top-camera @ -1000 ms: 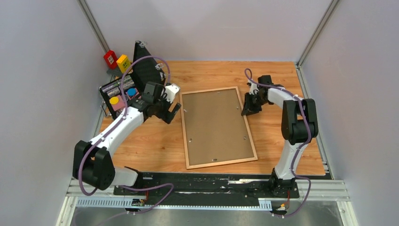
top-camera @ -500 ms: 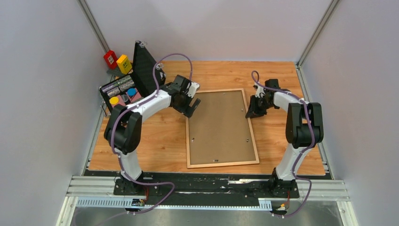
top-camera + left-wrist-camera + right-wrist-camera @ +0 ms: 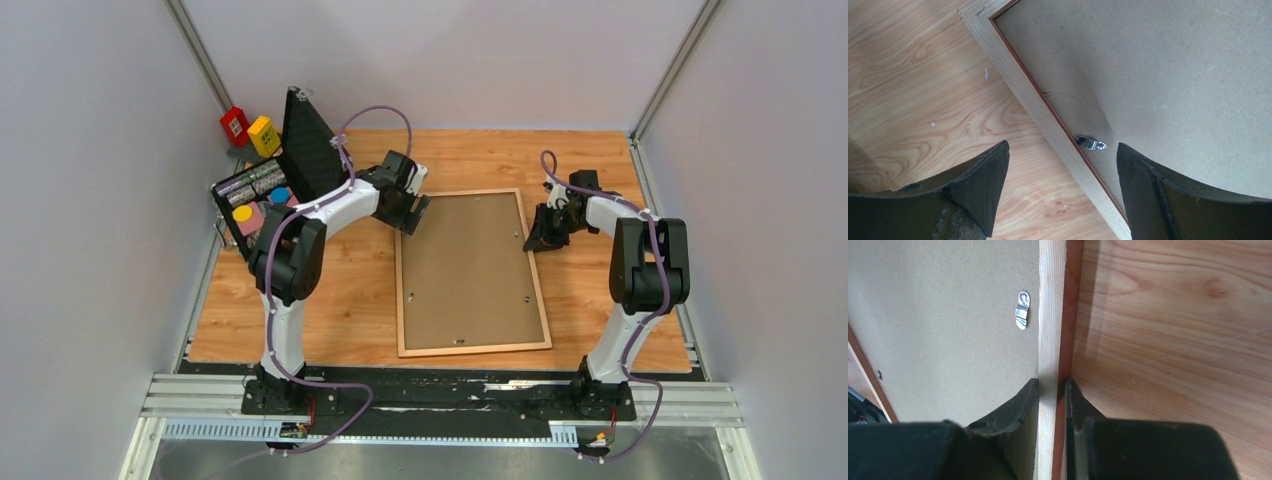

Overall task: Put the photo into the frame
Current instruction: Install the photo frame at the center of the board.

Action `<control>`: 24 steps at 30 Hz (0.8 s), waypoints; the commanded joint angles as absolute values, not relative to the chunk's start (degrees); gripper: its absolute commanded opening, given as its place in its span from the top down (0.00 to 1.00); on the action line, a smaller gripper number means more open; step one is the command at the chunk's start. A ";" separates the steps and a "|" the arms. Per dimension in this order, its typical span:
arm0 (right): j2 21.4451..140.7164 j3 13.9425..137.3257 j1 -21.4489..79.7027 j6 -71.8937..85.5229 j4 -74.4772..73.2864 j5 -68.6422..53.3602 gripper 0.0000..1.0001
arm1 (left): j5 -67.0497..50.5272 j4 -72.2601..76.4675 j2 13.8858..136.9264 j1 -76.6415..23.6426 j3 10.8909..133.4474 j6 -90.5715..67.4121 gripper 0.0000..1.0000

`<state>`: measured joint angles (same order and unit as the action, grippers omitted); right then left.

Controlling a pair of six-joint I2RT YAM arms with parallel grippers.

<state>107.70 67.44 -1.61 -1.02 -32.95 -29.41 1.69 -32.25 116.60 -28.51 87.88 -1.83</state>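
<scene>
Pinching frame [image 3: 1052,315] edge w/ right tool [image 3: 1052,387]; left tool [image 3: 1062,146] gaping.

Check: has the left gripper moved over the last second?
Yes. The left gripper moved right, away from the black case, to the far-left corner of the frame.

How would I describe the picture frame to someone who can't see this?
Look at the middle of the wooden table. The frame is the big flat rectangle lying there, back up, its right rail pinched by the right hand. Unlike the black case at the left edge, it has pale wood rails around a plain brown board.
</scene>
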 commanded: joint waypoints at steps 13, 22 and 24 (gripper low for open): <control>109.77 66.01 -2.29 -1.87 -34.28 -30.41 1.00 | 2.03 -29.12 119.03 -26.69 91.58 -3.74 0.28; 109.74 65.92 -2.29 -1.87 -34.28 -30.32 1.00 | 1.75 -29.00 119.83 -26.54 91.31 -3.35 0.31; 109.71 65.92 -2.29 -1.87 -34.29 -30.32 1.00 | 1.53 -28.90 119.87 -26.54 90.88 -3.34 0.32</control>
<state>108.14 67.42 -2.07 -1.06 -32.88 -30.70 2.00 -30.46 119.46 -26.59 89.56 -2.72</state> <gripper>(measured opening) 0.191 0.688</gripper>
